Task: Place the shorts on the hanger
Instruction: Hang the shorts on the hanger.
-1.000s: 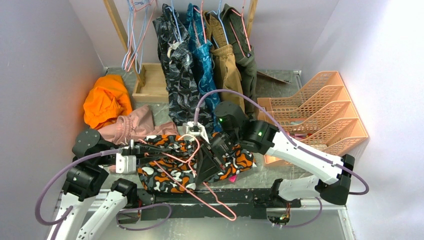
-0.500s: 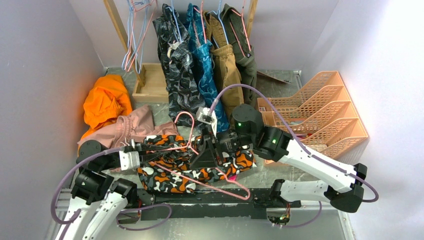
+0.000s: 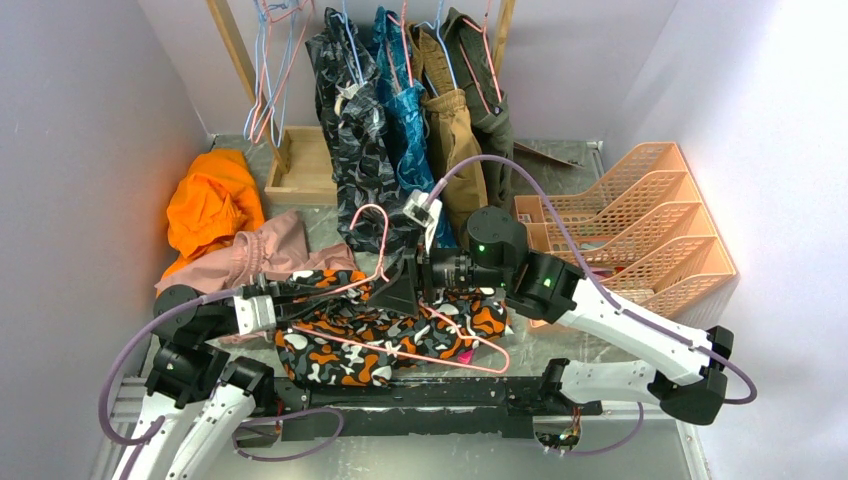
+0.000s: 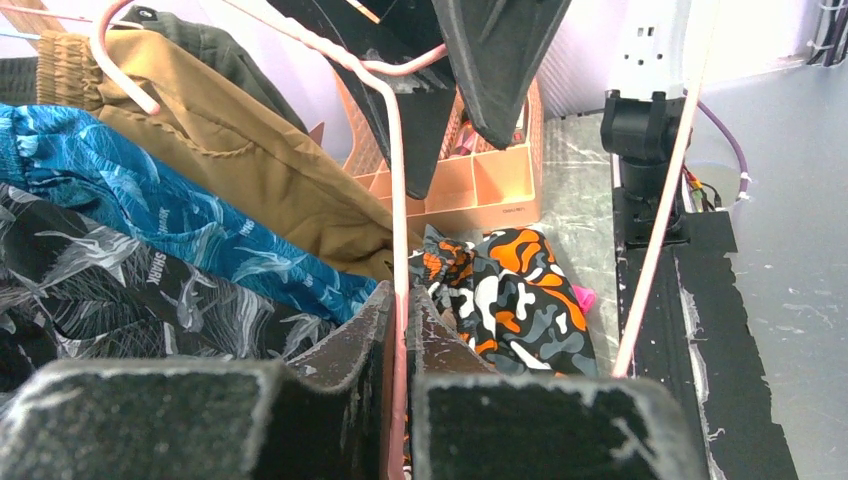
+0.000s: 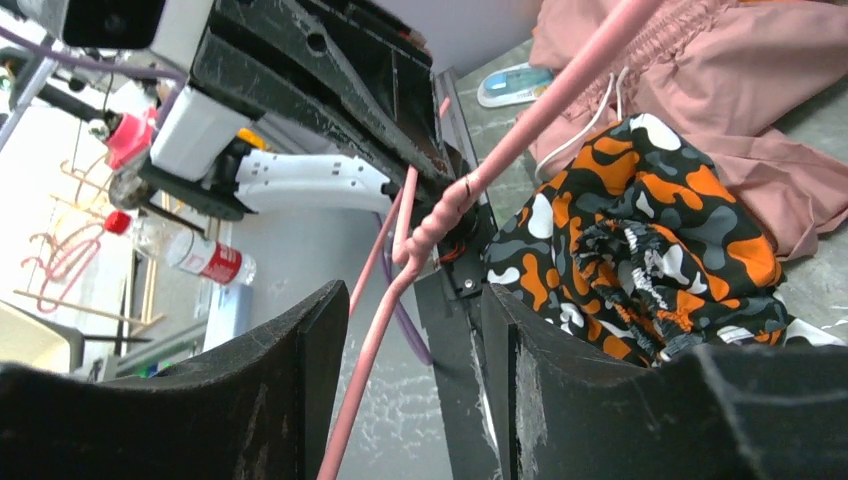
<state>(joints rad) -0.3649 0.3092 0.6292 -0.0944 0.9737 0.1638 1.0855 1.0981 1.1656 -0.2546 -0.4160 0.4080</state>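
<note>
Step in hand, as I read it: getting the thin pink wire clothes hanger (image 4: 398, 200) lined up over the soft orange/black/white camo-print shorts (image 3: 345, 362). Shorts aren't on it yet. They lie bunched on the grey metal table (image 4: 575, 200), w/ the hanger's triangle slanting above them.

Left gripper (image 4: 402, 300): fingers nearly together, pinching one straight run of the wire, which carries on up & away from the tips toward the other arm. Right gripper (image 5: 415, 292): fingers apart, gap clearly wider than the wire. The wire passes thru that gap close to one finger, w/ the twisted neck just beyond the tips. Can't tell if that finger actually touches it.

Shorts vs fingers: beyond & below the left tips; beyond the right tips & off to one side. No finger touches fabric. Plain dusty-pink shorts (image 5: 790, 110) lie just behind the camo pair.

Next move prob. needs one arm steadying the hanger while the other drops to the fabric, takes an edge & feeds it over the lower bar. Risk: thin wire twisting in the pinch.
</note>
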